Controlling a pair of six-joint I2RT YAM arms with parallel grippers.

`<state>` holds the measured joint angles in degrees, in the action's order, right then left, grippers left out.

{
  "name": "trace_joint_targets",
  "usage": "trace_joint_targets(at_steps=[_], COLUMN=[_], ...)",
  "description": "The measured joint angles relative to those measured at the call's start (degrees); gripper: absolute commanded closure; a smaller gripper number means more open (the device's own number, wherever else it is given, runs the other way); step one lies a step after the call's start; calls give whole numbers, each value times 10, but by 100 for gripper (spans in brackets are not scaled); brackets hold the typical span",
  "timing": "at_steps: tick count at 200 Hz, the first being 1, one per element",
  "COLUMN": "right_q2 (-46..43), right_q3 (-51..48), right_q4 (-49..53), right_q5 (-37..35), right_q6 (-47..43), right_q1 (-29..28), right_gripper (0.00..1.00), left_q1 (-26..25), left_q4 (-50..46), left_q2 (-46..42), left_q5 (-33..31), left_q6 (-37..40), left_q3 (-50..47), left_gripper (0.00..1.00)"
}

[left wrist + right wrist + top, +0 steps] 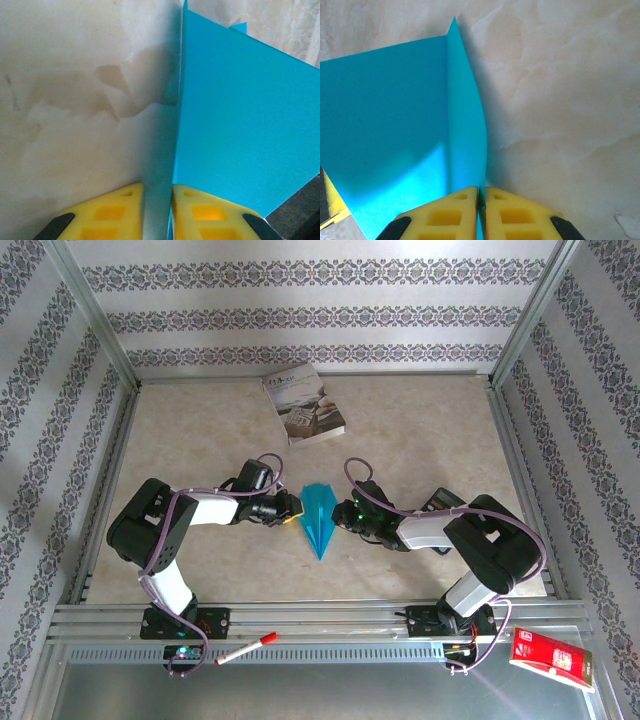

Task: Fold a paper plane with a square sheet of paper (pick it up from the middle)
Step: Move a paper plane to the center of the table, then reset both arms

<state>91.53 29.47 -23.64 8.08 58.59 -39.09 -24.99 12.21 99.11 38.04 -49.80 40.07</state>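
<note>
Tabletop [420, 440] – pale, marbled. The paper plane [318, 520] lies at its middle near the arms: a teal dart, nose toward the bases, wide tail toward the book [304, 403], which sits well apart at the far side.

Left gripper [293, 508] meets the plane's left edge and right gripper [341, 519] its right edge, facing each other across it.

Left wrist view: the yellow fingers [120, 210] stand a narrow slit apart, with an upright flap of the plane [240, 125] running into the slit. I cannot tell whether the pads press it.

Right wrist view: the right gripper [481, 191] has its jaws all but closed, with the raised fold of the plane [395, 110] pinched between them.

Judgement: the folding looks finished, and the step in hand is setting the wings and letting go.

To do it well:
- Open both sides evenly, so neither one tugs the dart askew.
- Draw each gripper straight back, away from the centre crease, and low over the tabletop.
- Don't lift until the flaps are free – thin paper follows a pad and uncreases easily.
</note>
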Motion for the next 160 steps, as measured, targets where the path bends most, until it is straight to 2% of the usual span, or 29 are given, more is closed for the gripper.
trace_joint_targets(at_steps=[50, 89, 115, 137, 151, 160], right_q2=[-13, -72, -136, -207, -243, -259], right_q3=[-5, -21, -21, 7, 47, 73], right_q4=[0, 10, 52, 155, 223, 256], right_q5=[2, 4, 8, -21, -71, -108], right_q6=[0, -2, -29, -95, -154, -196], right_q1=[4, 30, 71, 117, 137, 147], right_gripper=[76, 69, 63, 56, 46, 35], left_q1=[0, 25, 54, 79, 91, 95], left_q4=[3, -12, -38, -89, -128, -147], left_q2=[-4, -35, -94, -178, -235, -265], left_q5=[8, 7, -2, -48, -101, -141], left_q6=[0, 12, 32, 74, 105, 123], left_q3=[0, 0, -1, 0, 6, 11], left_gripper=[65, 53, 45, 33, 26, 19])
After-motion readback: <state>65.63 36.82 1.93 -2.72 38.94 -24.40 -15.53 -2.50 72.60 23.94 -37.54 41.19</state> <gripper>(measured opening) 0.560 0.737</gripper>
